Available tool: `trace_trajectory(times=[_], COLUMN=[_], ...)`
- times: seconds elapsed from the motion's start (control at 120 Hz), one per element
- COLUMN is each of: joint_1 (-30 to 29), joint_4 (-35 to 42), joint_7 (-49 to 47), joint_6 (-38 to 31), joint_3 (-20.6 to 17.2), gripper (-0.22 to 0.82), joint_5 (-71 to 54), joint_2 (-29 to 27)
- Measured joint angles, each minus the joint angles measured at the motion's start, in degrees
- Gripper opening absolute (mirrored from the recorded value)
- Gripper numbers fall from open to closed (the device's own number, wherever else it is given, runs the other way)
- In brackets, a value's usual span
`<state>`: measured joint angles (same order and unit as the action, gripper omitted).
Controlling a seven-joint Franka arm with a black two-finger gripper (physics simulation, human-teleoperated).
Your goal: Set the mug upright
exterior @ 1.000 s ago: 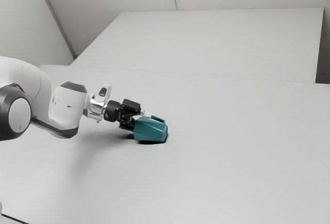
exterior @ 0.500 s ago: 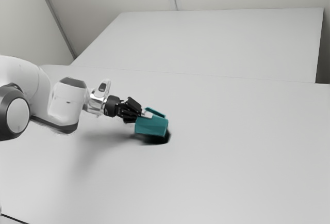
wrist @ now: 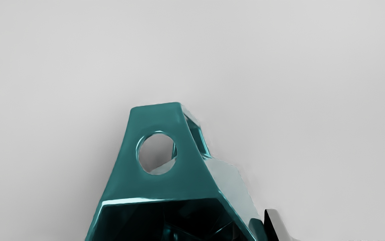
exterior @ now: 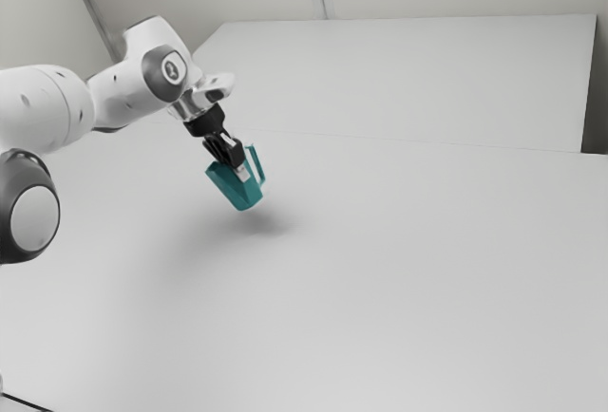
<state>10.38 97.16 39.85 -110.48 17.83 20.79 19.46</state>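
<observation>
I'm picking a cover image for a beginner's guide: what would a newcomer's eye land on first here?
Probably the teal mug, the boldest colour in the exterior view, held tilted in the black gripper above its soft shadow on the pale table. Next, perhaps, the bulky white arm from that view's left. In the wrist view, the round hole in the teal panel beside a dark hollow stands out.

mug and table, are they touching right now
Apart. The exterior view shows it: the mug hangs tilted from the gripper, above the table, with a soft, blurred shadow beneath and no dark contact edge.
</observation>
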Motion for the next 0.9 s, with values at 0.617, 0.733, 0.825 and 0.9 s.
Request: trace_trajectory(times=[0.617,0.733,0.825,0.9], joint_1=[0.62,0.72,0.71,0.87], joint_4=[4.63,3.68,-5.99,-16.1], joint_7=[-19.32,-21.19,-22.47,-23.56], joint_6=[-17.47,-17.22,-11.53,-2.78], joint_3=[-0.16,-0.25,-0.49,-1.15], gripper=[0.28,0.41,0.47,0.5], joint_5=[-10.15,-10.27,-12.18,-13.82], joint_2=[4.14,2.14,0.88,-0.31])
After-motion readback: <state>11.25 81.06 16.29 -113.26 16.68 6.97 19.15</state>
